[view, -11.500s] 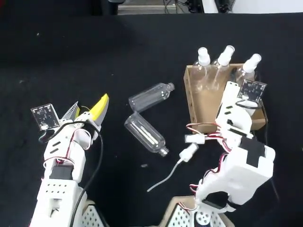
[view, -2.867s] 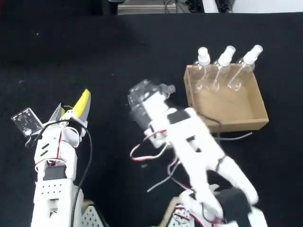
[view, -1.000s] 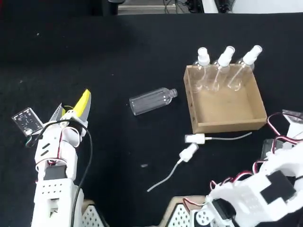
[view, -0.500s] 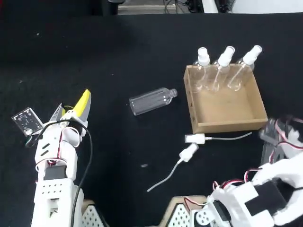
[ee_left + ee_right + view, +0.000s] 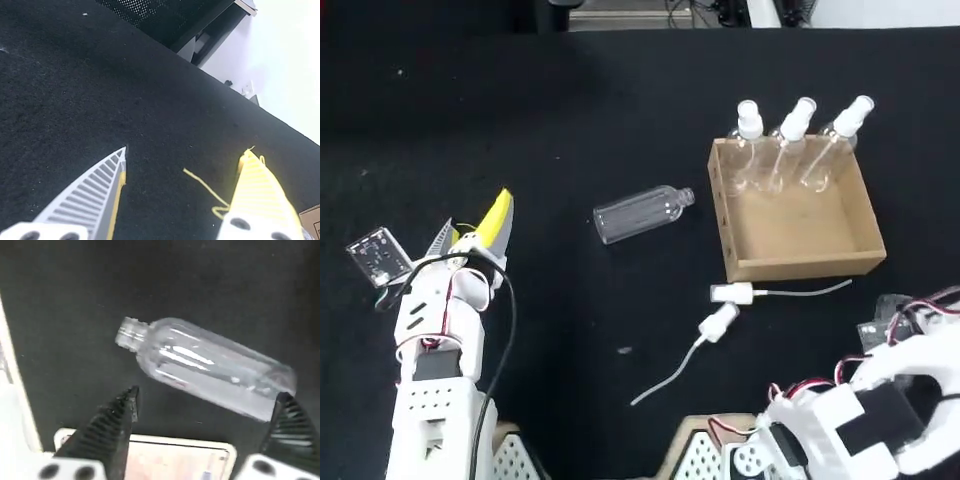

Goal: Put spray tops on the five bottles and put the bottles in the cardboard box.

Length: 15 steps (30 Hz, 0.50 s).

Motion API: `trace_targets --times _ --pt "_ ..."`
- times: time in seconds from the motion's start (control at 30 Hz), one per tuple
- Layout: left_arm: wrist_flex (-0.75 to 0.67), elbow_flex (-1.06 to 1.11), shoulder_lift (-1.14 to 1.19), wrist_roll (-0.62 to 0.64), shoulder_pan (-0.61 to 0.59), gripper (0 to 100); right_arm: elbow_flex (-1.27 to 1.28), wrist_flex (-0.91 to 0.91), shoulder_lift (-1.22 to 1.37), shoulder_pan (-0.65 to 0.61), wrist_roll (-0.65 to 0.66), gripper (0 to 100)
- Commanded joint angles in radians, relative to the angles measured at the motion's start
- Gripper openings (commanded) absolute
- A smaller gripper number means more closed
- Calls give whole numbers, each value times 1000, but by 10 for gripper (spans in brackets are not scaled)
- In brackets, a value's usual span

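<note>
A clear, uncapped bottle (image 5: 205, 367) lies on its side on the black table (image 5: 620, 100) between the jaws of the right gripper (image 5: 206, 394), spread wide and gripping nothing; in the high view that spot by the near right corner is blurred and the arm (image 5: 860, 420) cut off. Another bare bottle (image 5: 642, 212) lies mid-table, near the box (image 5: 800, 265), where three sprayer-topped bottles (image 5: 785, 150) lean on the far wall. The left gripper (image 5: 470, 225), near the left edge, gapes wide, holding nothing.

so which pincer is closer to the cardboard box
Right. The right pincer is just off the near right corner of the cardboard box; the left pincer is far off across the table.
</note>
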Motion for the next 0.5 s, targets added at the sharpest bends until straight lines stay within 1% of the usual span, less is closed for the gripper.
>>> trace_targets --times 0.0,0.3,0.47 --pt "-17 -16 -11 6 12 331 33 -86 -56 -48 14 357" --pt "-17 -18 -11 6 12 331 194 -311 -58 -69 14 358" --pt "-17 -18 -11 6 12 331 237 -354 -56 -69 14 357"
